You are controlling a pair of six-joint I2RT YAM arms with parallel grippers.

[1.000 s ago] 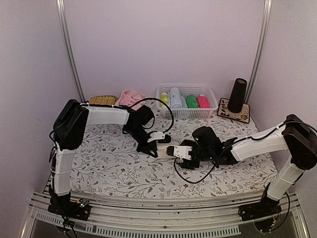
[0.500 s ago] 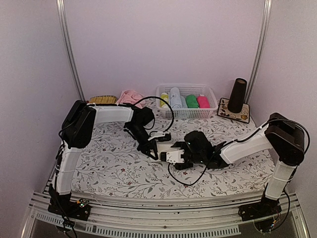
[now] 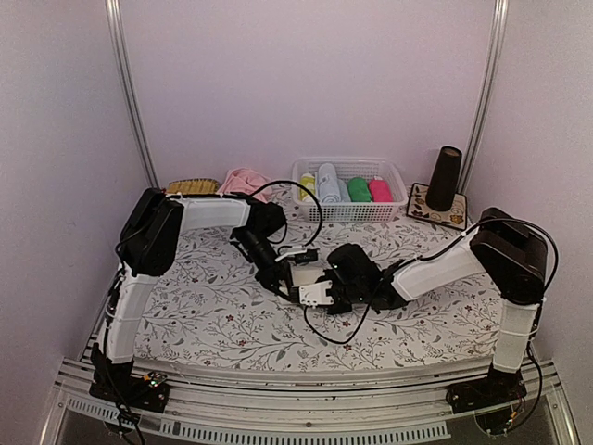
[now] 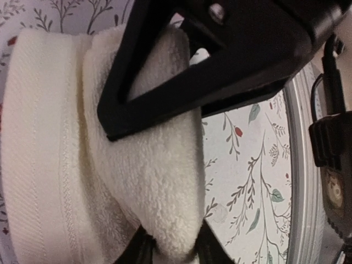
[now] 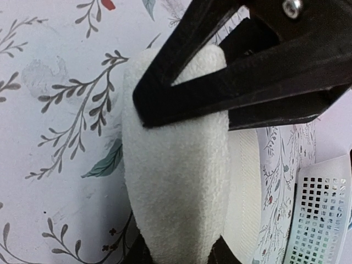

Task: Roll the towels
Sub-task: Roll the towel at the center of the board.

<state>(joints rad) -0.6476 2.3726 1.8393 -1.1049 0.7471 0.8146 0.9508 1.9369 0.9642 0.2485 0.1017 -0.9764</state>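
Both grip one roll now: the right end effector (image 5: 176,181) has slid in and pinched the cream towel (image 4: 49,137) at the middle of the bench (image 3: 204,315); the left end effector (image 4: 148,187) holds it too. Rolling looks nearly done.

cream towel (image 4: 49,137): off-white, plain, with a ribbed woven band near one edge.
pink towel (image 3: 243,181): pale pink, plain.
table cover (image 3: 213,315): white, printed with grey leafy twigs, small red berries and a few teal leaves.
basket (image 3: 352,211): white mesh.
inside it: yellow-green roll (image 3: 307,185), light blue roll (image 3: 328,182), green roll (image 3: 359,189), magenta roll (image 3: 380,190).
left gripper (image 4: 143,187) and right gripper (image 5: 165,181): black.
arms (image 3: 199,215): white shells, black joints.
cone (image 3: 444,178): black.
mat (image 3: 435,215): cream with brown figures.
walls (image 3: 306,83): pale lilac.
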